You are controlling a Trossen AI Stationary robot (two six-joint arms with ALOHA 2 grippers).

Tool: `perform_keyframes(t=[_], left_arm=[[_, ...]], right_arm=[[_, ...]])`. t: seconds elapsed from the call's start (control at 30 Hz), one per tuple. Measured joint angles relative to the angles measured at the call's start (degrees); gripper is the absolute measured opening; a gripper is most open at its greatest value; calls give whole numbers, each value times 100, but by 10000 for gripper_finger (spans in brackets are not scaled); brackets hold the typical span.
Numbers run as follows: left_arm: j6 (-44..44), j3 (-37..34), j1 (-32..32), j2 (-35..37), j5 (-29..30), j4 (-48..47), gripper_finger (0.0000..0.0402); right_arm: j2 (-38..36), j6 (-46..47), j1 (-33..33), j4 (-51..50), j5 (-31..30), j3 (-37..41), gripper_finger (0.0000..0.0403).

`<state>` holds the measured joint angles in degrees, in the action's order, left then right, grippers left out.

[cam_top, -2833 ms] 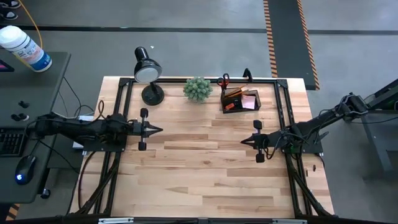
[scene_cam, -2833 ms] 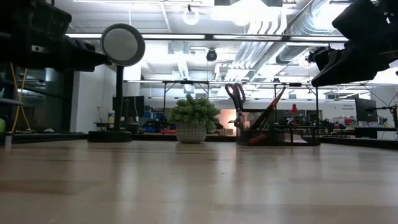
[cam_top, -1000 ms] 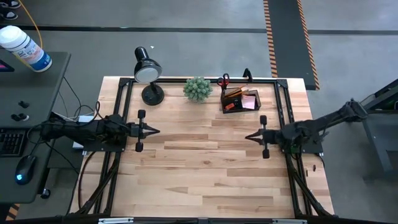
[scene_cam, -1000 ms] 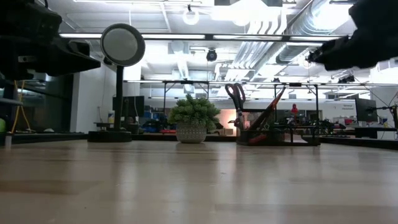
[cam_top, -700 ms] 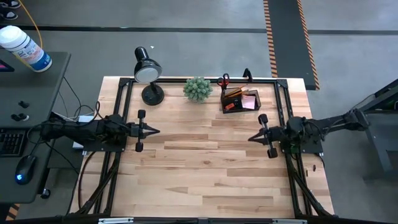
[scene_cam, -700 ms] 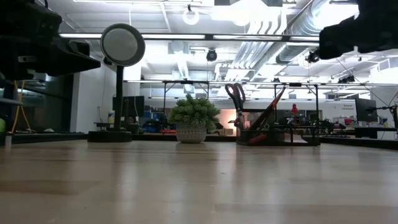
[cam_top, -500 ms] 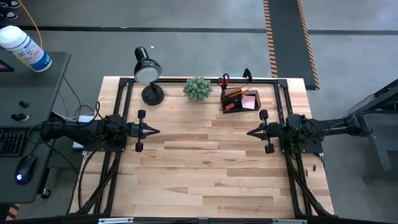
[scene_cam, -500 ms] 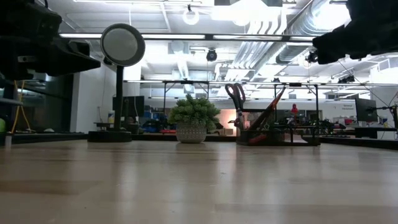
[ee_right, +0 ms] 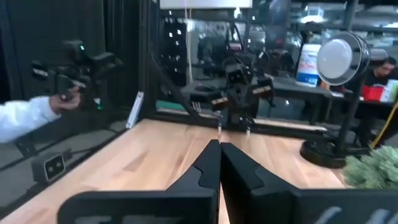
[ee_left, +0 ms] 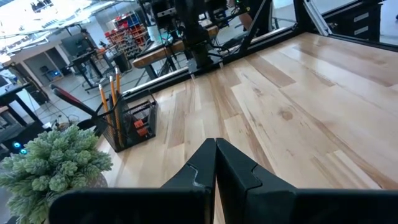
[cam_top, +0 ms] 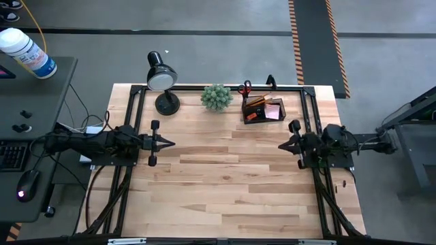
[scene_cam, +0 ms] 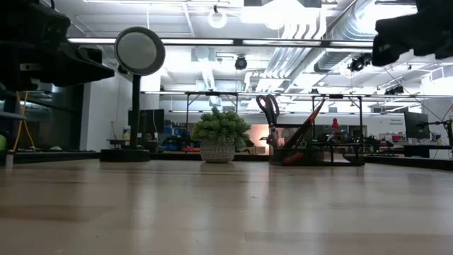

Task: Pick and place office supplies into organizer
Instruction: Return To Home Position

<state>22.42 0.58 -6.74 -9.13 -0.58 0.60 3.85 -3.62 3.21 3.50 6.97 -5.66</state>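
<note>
Item: black organizer [cam_top: 245,112], one, boxy, standing upright on the worktop [cam_top: 225,184] at about 1 o'clock from centre, close to the far edge. It appears again in the left wrist view [ee_left: 132,121] and the low view [scene_cam: 290,152].

Contents:
- Orange pencils [cam_top: 255,101]: three counted in the left wrist view [ee_left: 116,93]. All stand in the taller cup section with the long axis near vertical, side by side, ends pointing up.
- Red-handled scissors [cam_top: 244,87]: one pair, handles uppermost [scene_cam: 267,110], leaning out toward 12 o'clock.
- Pink sticky-note pad [cam_top: 274,111]: one, lying flat in the lower tray on the 3 o'clock side.

Surroundings:
- Green plant ball [cam_top: 216,97]: one, just beside the organizer at its 9 o'clock.
- Black desk lamp [cam_top: 161,76]: one, at 11 o'clock on the worktop, well apart from the organizer.

Arms, two:
- Left pincer [cam_top: 171,142] at 9 o'clock, pointing toward 3 o'clock, fingers [ee_left: 205,163] pressed together, holding nothing.
- Right pincer [cam_top: 281,145] at 3 o'clock, pointing toward 9 o'clock, below the organizer's 5 o'clock corner, fingers [ee_right: 211,160] likewise together, holding nothing.
</note>
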Motion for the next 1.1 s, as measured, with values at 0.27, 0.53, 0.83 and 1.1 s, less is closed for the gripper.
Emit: perform_keyframes(t=[0.27, 0.53, 0.83, 1.1], left_arm=[[-16, 0, -1, -1, 4, -1, 1], [-18, 0, -2, -2, 15, -2, 1], [-19, 0, -1, -2, -2, -2, 1], [-22, 0, 0, -2, -24, -2, 1]], right_arm=[[-323, 168, 71, 380, 3, 310, 0], [-316, 230, 71, 486, -89, 511, 0], [-314, 362, 71, -14, -570, 512, 0], [-305, 535, 71, -216, -641, 513, 0]])
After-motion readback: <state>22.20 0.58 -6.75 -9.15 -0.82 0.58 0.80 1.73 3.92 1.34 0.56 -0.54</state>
